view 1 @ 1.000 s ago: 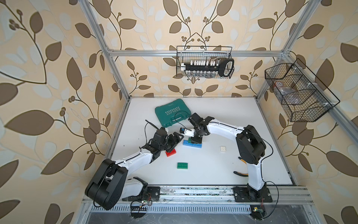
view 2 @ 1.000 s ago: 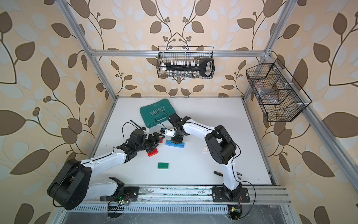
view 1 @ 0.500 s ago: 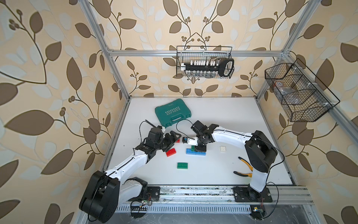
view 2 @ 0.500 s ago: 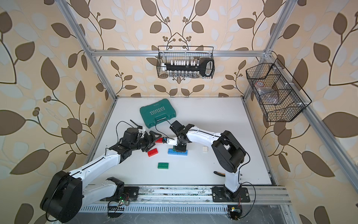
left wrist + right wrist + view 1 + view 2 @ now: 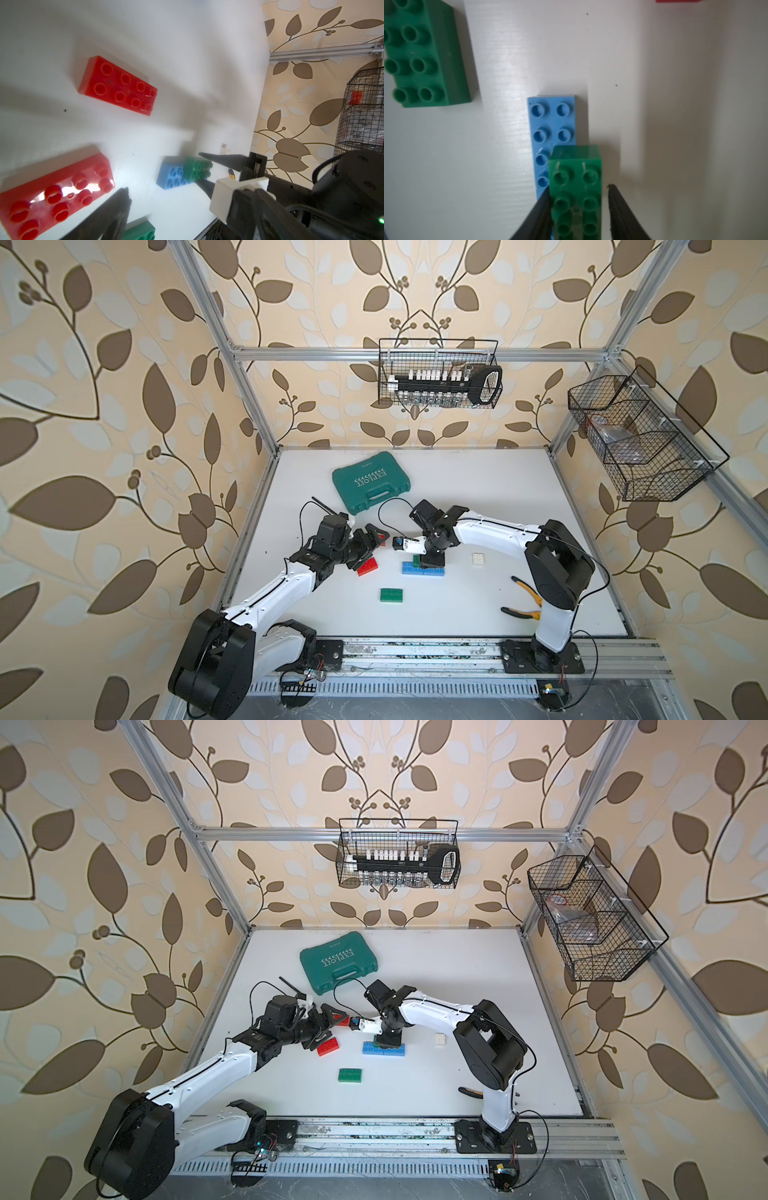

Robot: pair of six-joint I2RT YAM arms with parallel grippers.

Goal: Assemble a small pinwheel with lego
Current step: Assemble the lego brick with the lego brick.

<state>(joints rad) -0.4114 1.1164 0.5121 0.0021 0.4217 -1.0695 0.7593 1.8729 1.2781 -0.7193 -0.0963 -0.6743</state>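
Since the green brick point(image 5: 575, 172) sits on the blue brick point(image 5: 552, 120) at lower centre, I part my right gripper point(image 5: 578, 187) jaws around it, while my left gripper point(image 5: 372, 547) gapes over a red brick point(image 5: 368, 566).

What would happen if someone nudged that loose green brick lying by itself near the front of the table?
The green brick looks like rigid moulded plastic, so it probably keeps its shape. It lies flat, studs up, on the smooth white table, so it would likely slide rather than roll or tip.
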